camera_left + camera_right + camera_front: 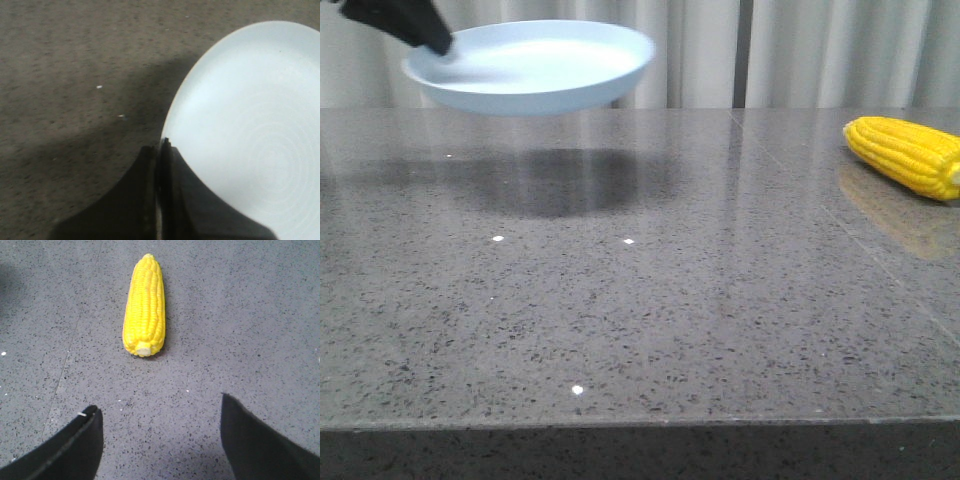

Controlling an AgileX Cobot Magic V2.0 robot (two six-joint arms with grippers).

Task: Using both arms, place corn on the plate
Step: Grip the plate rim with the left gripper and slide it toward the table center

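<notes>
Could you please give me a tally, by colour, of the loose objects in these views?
Yellow: 1, the corn lying on the grey table.
Pale blue-white: 1, the plate, held off the table by the left gripper, jaws shut on its rim.
Total: 2.
The right gripper is open and holds nothing.

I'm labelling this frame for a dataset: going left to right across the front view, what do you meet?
Left tool gripping the plate's rim → plate, held above the table → corn lying at the far right.
</notes>
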